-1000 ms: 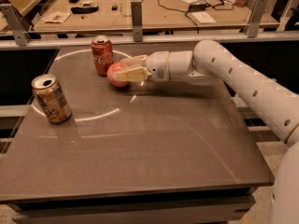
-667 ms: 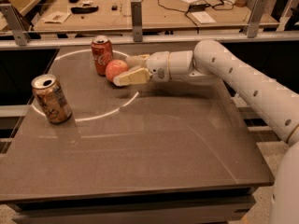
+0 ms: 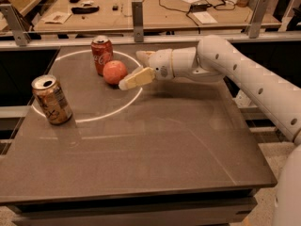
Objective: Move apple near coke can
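The orange-red apple [image 3: 114, 72] rests on the table, right beside the red coke can [image 3: 102, 55], which stands upright at the back left. The two look to be touching or nearly so. My gripper [image 3: 132, 69] is just right of the apple, reaching in from the right on the white arm [image 3: 221, 62]. Its jaws are spread open. The near finger [image 3: 136, 78] lies close to the apple's right side, and the far finger [image 3: 145, 55] is behind it. Nothing is held.
A tan-gold can [image 3: 51, 99] stands upright at the table's left edge. A white circle line [image 3: 110, 112] is marked on the dark tabletop [image 3: 164, 149]. A metal rail [image 3: 141, 37] with posts runs along the back, with a cluttered bench behind it.
The gripper, which enclosed the apple a second ago, has opened and drawn back slightly to the right. The apple now sits free beside the coke can.
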Action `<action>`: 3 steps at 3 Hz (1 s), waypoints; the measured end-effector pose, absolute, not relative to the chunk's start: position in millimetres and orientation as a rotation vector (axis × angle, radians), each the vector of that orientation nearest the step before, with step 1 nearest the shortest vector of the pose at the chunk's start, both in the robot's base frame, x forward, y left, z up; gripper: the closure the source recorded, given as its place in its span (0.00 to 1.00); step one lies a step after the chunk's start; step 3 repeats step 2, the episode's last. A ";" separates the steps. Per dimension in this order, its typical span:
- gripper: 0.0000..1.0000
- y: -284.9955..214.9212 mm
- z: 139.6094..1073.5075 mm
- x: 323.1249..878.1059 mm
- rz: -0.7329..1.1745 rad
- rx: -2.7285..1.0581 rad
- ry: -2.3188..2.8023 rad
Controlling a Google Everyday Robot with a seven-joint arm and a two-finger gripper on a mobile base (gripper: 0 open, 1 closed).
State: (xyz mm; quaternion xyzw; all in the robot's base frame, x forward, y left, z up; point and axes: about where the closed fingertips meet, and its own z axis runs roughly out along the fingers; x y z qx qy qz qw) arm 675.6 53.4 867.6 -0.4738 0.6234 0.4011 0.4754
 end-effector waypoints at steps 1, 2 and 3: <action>0.00 25.2 883.1 674.2 0.989 -1.203 1.538; 0.00 25.2 885.1 671.7 0.997 -1.215 1.532; 0.00 25.2 885.1 671.7 0.997 -1.215 1.532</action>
